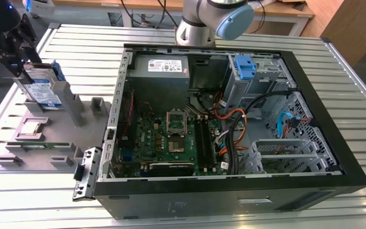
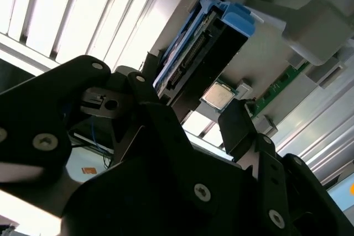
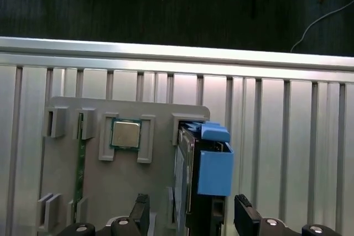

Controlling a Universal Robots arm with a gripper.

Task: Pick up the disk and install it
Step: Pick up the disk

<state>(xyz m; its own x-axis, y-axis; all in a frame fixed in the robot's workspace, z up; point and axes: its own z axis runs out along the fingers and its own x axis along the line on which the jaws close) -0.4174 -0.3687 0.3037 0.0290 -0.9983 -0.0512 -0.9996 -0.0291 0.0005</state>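
Note:
The disk (image 1: 45, 93) stands on edge in a slot of the grey holder (image 1: 75, 112) at the exterior view's left, its label facing out and blue rails along its sides. My gripper (image 1: 30, 67) hangs just above it. In the first wrist view the disk (image 3: 188, 169) with its blue carrier lies between my two black fingertips, and my gripper (image 3: 192, 214) is open with a gap on each side. The second wrist view shows the disk (image 2: 191, 59) past my gripper (image 2: 191, 109), its fingers spread.
A square silver CPU chip (image 1: 30, 128) (image 3: 125, 134) (image 2: 218, 95) and a green memory stick (image 1: 30, 145) sit in the same holder. The open computer case (image 1: 310, 109) takes up the middle, with a blue bracket (image 1: 245, 67) in its drive bay. The arm's base (image 1: 196, 24) stands behind.

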